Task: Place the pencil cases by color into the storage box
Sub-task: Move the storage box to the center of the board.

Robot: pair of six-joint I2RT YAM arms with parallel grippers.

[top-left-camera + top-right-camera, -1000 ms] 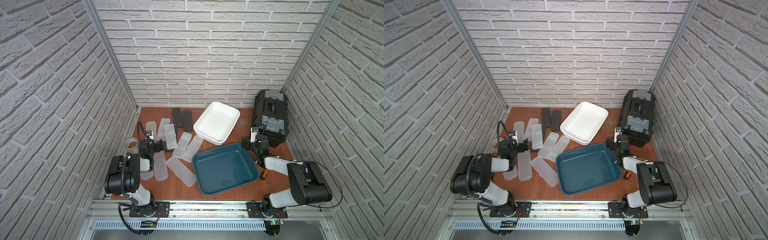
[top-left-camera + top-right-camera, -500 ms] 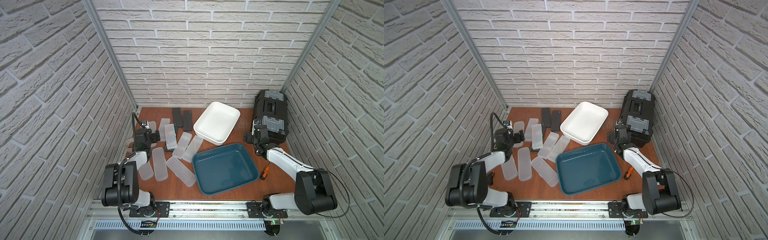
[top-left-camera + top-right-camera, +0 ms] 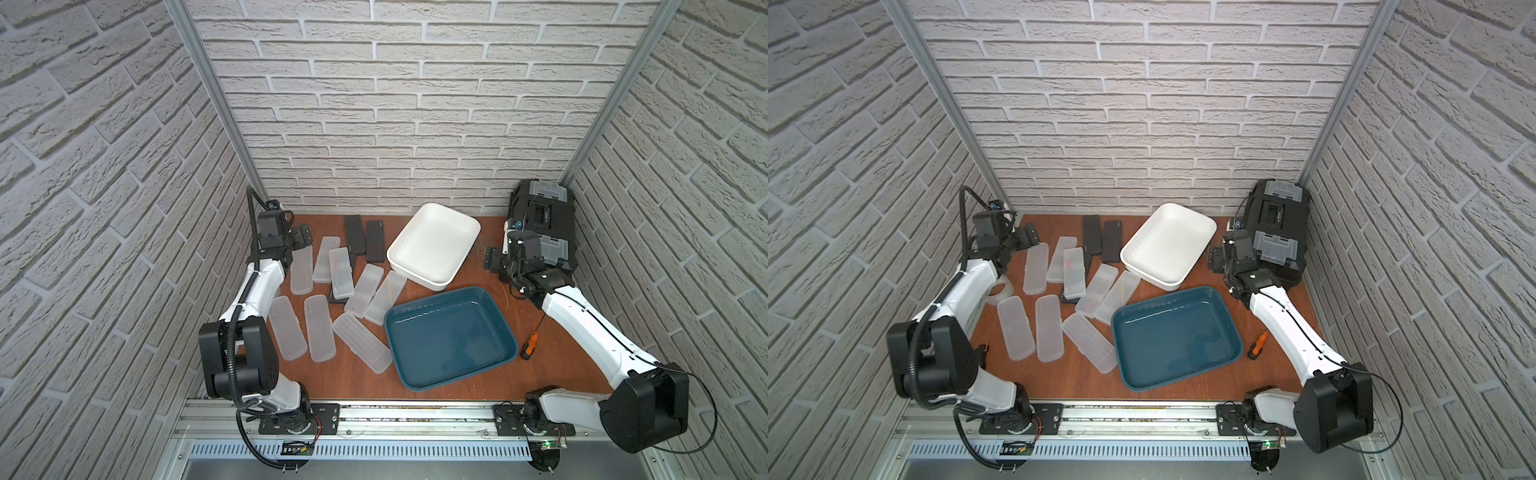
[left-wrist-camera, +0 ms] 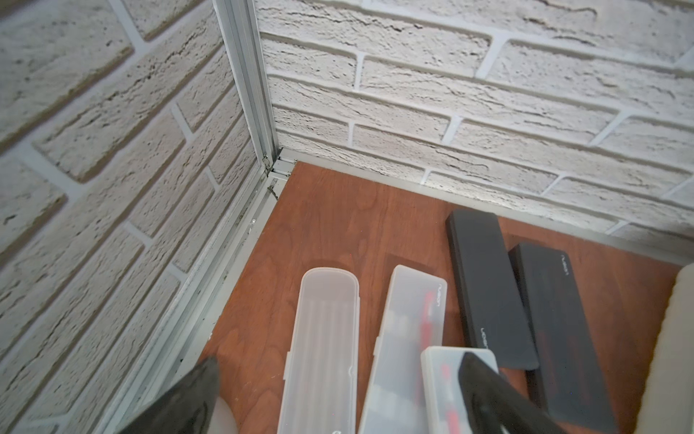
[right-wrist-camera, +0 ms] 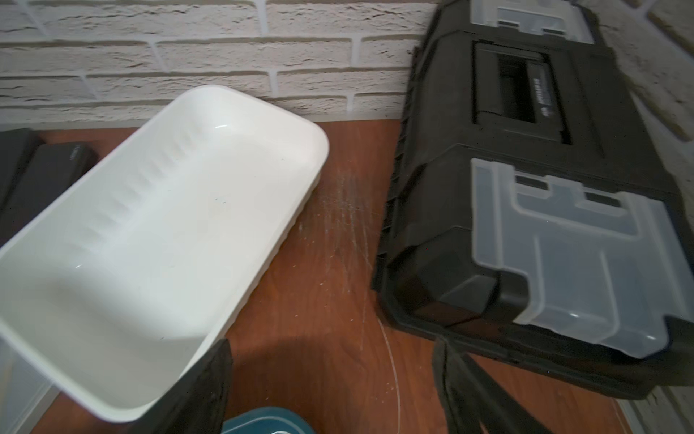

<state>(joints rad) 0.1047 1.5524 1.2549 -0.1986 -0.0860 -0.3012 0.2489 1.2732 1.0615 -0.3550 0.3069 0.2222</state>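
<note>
Frosted white flat plastic pencil cases [image 3: 320,332] scattered left-centre, matte black cases [image 3: 355,235] far; white plastic tray [image 3: 409,272] & teal plastic tray [image 3: 449,336] empty. L gripper [image 3: 300,240] spread above far-left case, R gripper [image 3: 494,259] jaws apart, empty. 1st pick in hand; next: straddle case's long edges

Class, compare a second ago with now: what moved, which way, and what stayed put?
Both arms reached toward the back wall: the left gripper moved from the nearer frosted pencil cases to the far ones; the right gripper moved from beside the teal tray to between the white tray and the toolbox. Neither grasped anything. Cases, trays, toolbox, screwdriver stayed put.
</note>
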